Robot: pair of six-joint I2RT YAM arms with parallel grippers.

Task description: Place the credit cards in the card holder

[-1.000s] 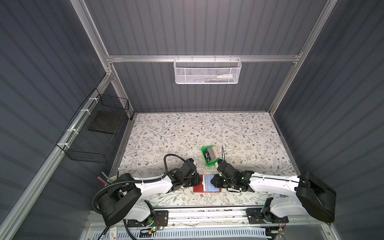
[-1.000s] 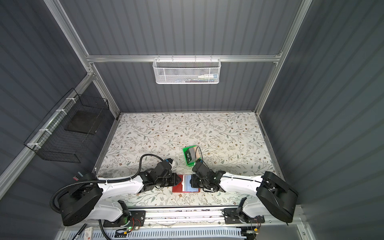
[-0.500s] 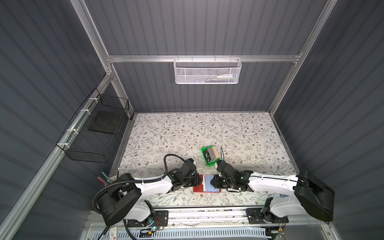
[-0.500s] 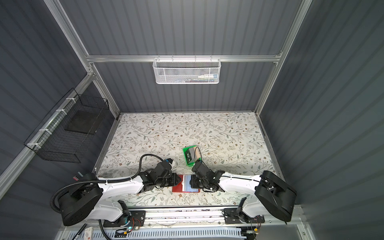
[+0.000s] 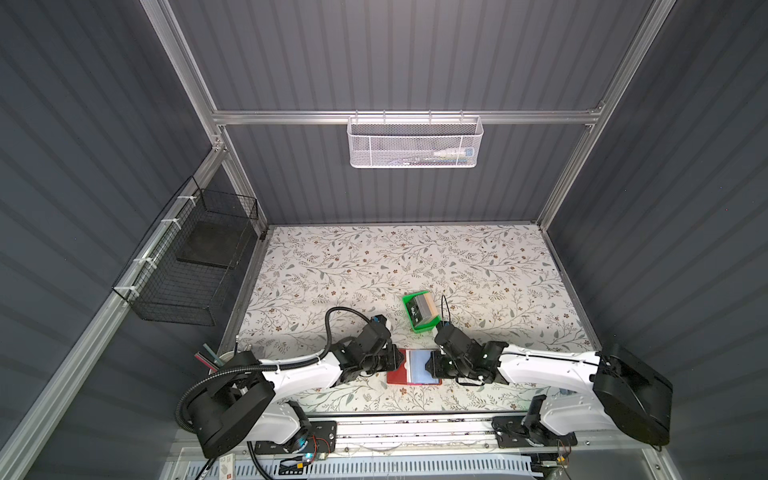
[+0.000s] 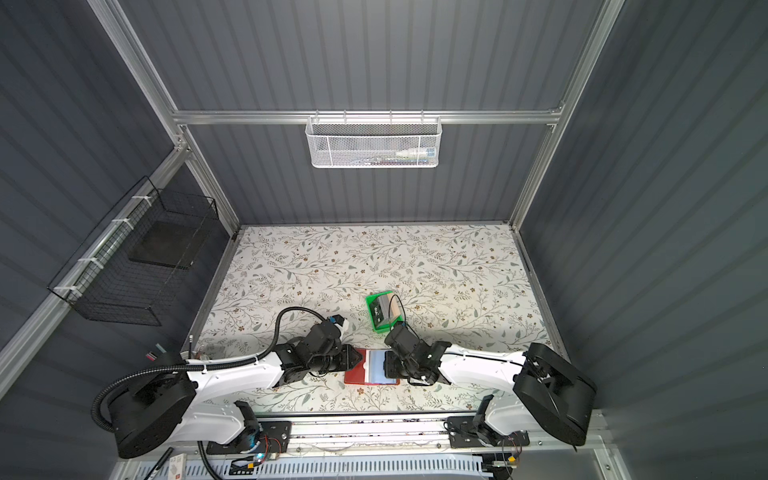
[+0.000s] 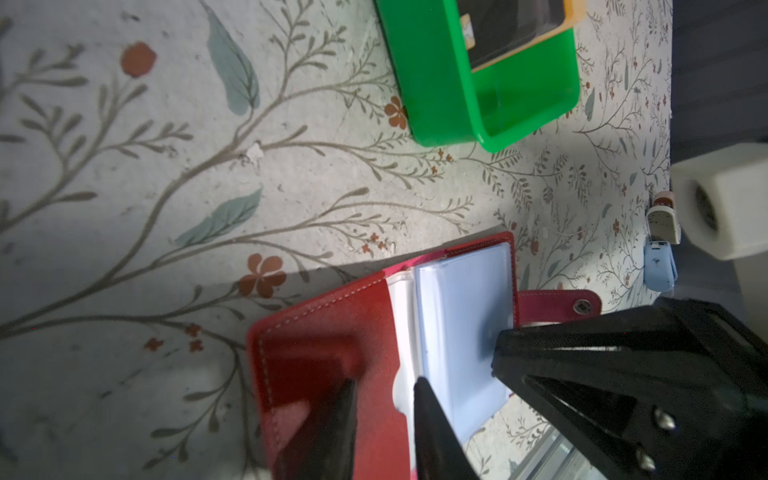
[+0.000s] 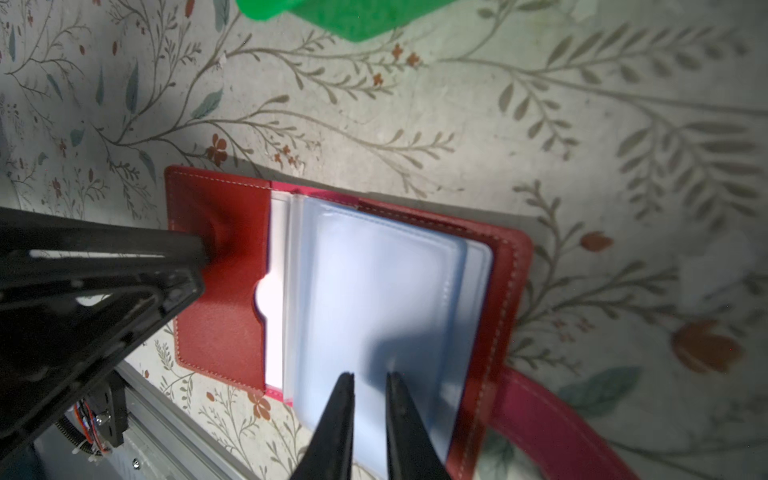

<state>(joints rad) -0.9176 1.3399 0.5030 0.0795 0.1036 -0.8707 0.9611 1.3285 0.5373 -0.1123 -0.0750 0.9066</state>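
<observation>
Wrist views: left gripper (image 7: 385, 384), right gripper (image 8: 370, 376) narrowly parted, tips on card holder (image 8: 224, 332).

Card holder (image 8: 224, 332) looks grained leather; sleeves (image 8: 374, 291) glossy plastic.

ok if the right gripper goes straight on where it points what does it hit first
The right gripper would first meet the clear sleeve of the card holder; whether it already touches is unclear.
</observation>
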